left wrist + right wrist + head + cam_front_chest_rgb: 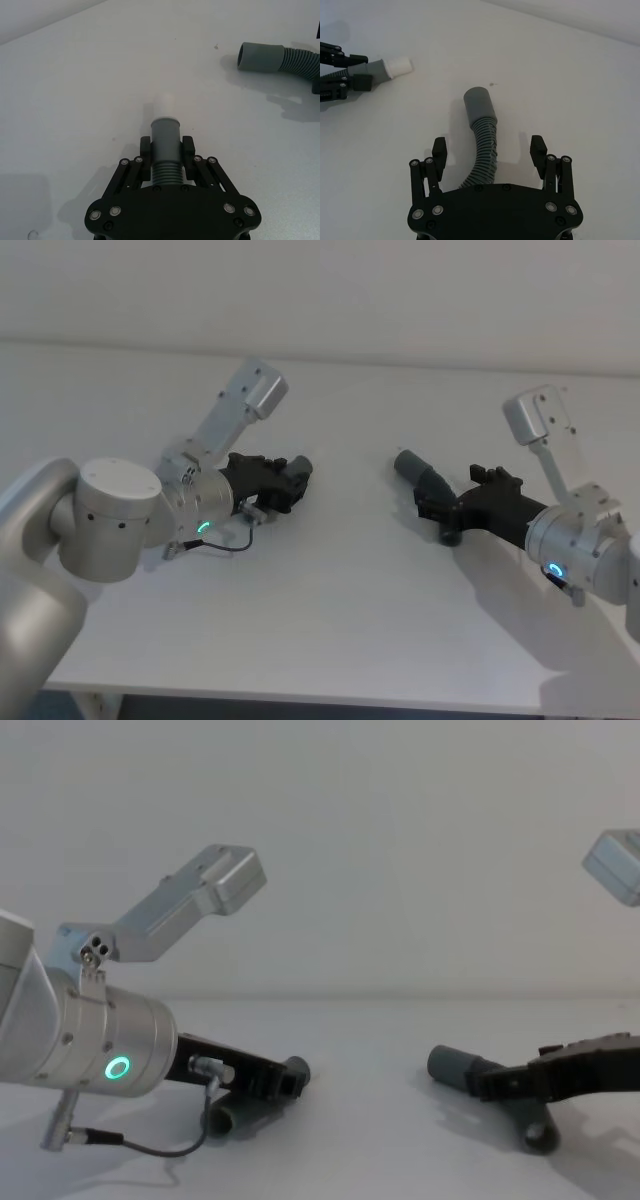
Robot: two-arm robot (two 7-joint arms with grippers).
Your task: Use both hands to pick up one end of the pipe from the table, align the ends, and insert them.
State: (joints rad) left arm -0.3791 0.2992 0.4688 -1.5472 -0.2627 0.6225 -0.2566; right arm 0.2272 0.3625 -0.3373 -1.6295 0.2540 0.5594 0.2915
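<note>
Grey ribbed hose (428,478), likely light and floppy, best held near a stiff cuff (165,131): left claw (166,147) clamps the plug piece (166,172) there, right claw (488,146), wide open, straddles the socket piece (482,165).

Bright, even light; soft shadows

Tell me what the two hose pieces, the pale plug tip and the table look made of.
Plug hose piece, in left gripper, and socket hose piece, straddled by right gripper: matte dark grey, ribbed, likely flexible plastic or rubber. Plug tip: smooth whitish plastic, apparently. Table: matte white, perhaps laminate.
</note>
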